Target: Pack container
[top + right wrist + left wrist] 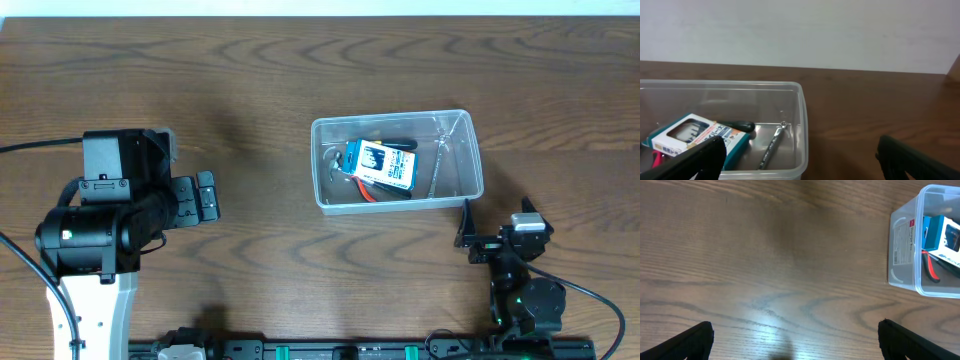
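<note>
The clear plastic container stands right of the table's centre. Inside it lie a small blue box, a red-handled tool, a dark-handled tool and a metal wrench. My left gripper is open and empty, well to the left of the container, which also shows in the left wrist view. My right gripper is open and empty just in front of the container's right corner. The right wrist view shows the container, the blue box and the wrench.
Bare dark wooden table surrounds the container. A pale wall stands beyond the far edge. The arm bases sit along the near edge.
</note>
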Robot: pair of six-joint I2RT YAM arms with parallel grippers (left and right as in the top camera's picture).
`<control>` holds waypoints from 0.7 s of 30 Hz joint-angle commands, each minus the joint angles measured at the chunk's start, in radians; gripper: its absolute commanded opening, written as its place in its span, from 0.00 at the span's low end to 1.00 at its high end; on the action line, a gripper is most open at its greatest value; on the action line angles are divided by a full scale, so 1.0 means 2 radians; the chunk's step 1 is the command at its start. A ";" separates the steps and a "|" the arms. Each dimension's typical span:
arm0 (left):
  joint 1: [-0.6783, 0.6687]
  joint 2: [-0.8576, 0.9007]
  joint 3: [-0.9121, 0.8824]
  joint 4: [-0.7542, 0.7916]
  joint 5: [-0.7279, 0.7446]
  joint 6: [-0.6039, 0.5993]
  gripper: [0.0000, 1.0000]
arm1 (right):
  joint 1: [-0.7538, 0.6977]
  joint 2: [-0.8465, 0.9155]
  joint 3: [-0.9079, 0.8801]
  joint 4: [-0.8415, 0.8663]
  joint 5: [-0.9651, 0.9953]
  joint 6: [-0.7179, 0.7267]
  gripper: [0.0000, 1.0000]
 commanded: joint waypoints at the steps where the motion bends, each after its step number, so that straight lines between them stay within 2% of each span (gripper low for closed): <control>1: 0.002 -0.001 0.006 0.000 -0.008 -0.004 0.98 | -0.005 -0.004 -0.001 -0.003 0.006 -0.008 0.99; 21: 0.002 -0.001 0.006 0.000 -0.008 -0.004 0.98 | -0.005 -0.004 -0.001 -0.003 0.004 -0.008 0.99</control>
